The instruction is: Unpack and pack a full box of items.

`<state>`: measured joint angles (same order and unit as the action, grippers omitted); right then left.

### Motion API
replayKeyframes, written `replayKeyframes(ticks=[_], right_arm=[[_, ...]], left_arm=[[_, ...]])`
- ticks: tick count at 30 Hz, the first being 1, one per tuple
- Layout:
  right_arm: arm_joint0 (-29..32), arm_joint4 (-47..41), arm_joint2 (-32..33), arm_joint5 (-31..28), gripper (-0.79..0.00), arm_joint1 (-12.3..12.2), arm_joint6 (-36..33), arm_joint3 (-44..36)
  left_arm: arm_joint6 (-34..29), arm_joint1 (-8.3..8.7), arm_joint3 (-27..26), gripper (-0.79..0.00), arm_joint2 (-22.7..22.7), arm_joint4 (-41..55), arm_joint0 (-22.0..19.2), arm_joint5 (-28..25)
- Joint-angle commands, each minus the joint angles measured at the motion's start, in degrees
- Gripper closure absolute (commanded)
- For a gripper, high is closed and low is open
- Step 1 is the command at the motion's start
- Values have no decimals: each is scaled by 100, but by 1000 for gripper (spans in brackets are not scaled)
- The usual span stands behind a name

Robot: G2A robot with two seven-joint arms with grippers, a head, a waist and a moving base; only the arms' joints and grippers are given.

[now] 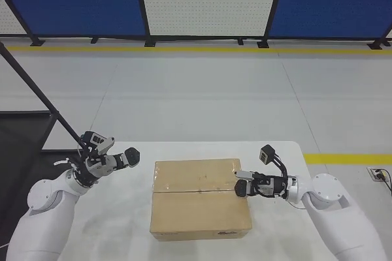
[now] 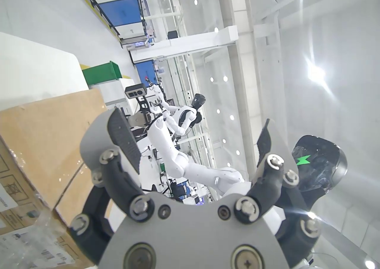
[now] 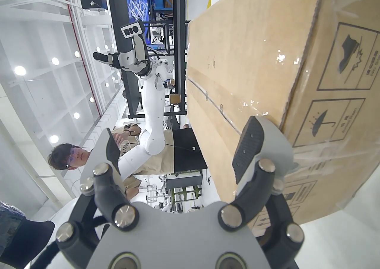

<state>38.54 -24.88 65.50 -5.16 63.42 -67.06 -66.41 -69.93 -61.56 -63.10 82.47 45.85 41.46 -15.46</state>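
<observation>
- The cardboard box (image 1: 200,199) sits in the lower centre of the top view on the white table (image 1: 121,215). Its flaps are closed, and clear tape runs along the middle seam (image 1: 199,190).
- The left gripper (image 1: 132,156) hangs left of centre, apart from the box's upper left corner. Its fingers (image 2: 124,139) are spread wide with nothing between them.
- The right gripper (image 1: 240,184) is at the box's right edge, right of centre. It is released and empty, with one finger (image 3: 248,145) just beside the box's top corner edge; I cannot tell whether it touches.
- Printed handling symbols (image 3: 338,121) mark the box's side nearest the right gripper.
</observation>
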Motion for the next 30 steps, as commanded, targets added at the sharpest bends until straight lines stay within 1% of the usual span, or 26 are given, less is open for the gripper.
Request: replayKeyframes(ticks=[1,14,16,18,21,24,25,30], right_arm=[[0,0,0,0,-785,0,-1,0],[0,0,0,0,-785,0,-1,0],[0,0,0,0,-785,0,-1,0],[0,0,0,0,-785,0,-1,0],[0,0,0,0,-785,0,-1,0],[0,0,0,0,-785,0,-1,0],[0,0,0,0,-785,0,-1,0],[0,0,0,0,-785,0,-1,0]], left_arm=[[0,0,0,-785,0,0,0,0],[0,0,0,-785,0,0,0,0],[176,-4,-49,-785,29,49,72,-20],[549,-8,-217,-785,126,164,288,-140],[1102,-11,-578,-785,321,317,761,-477],[1759,-35,-1102,-785,523,664,1356,-729],[1964,-34,-1300,-785,595,634,1570,-827],[2554,-25,-2301,-785,931,575,2650,-960]])
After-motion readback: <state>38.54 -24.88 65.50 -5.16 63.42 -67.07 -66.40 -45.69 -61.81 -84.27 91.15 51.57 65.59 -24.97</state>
